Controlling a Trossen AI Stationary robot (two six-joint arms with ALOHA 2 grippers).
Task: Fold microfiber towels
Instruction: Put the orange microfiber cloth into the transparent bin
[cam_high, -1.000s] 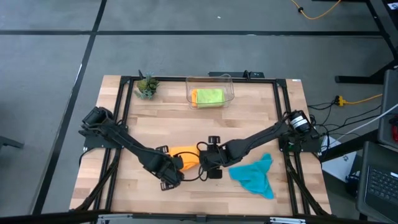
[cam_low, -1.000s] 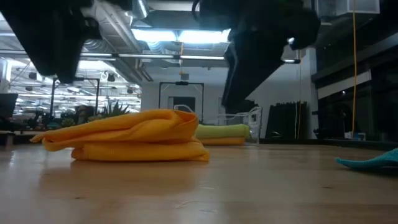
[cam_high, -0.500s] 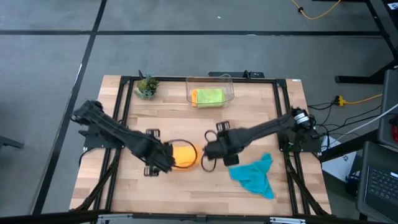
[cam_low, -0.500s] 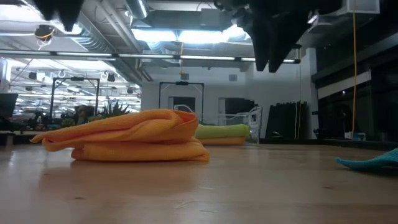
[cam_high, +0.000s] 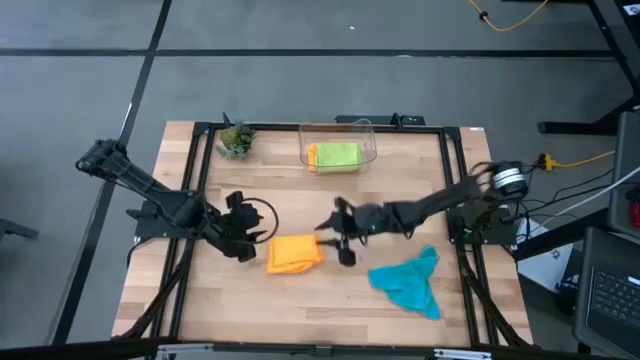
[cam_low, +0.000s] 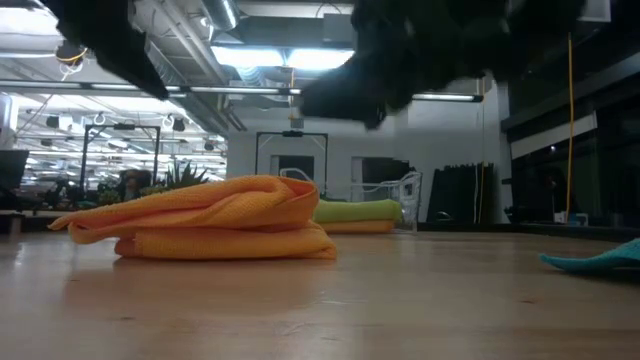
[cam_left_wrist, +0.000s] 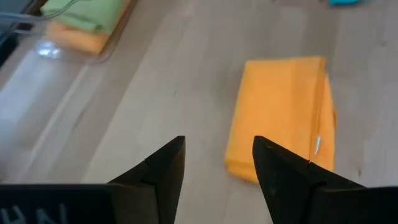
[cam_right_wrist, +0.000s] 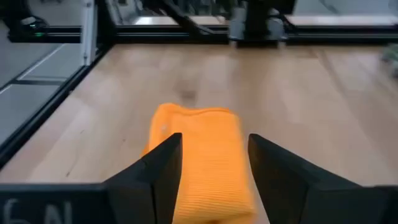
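Observation:
A folded orange towel (cam_high: 295, 253) lies flat on the wooden table, near its middle; no gripper touches it. My left gripper (cam_high: 252, 236) hangs open just left of it and above the table, with the towel (cam_left_wrist: 283, 118) beyond its fingers. Just right of the towel my right gripper (cam_high: 332, 232) is open and raised too, looking down on the towel (cam_right_wrist: 202, 155). A crumpled teal towel (cam_high: 408, 283) lies at the near right. A folded lime green towel (cam_high: 335, 155) rests on an orange one inside the clear bin (cam_high: 368, 130) at the far edge.
A small potted plant (cam_high: 236, 138) stands at the far left, beside the bin. A black frame (cam_high: 200, 170) runs along the table's left, right and far sides. Bare wood lies in front of the orange towel and between it and the bin.
Both grippers have come up off the orange towel and drawn apart. The left has moved back toward the table's left edge and tipped up. The right has pulled back a little toward the far right. The folded towel has stayed where it was.

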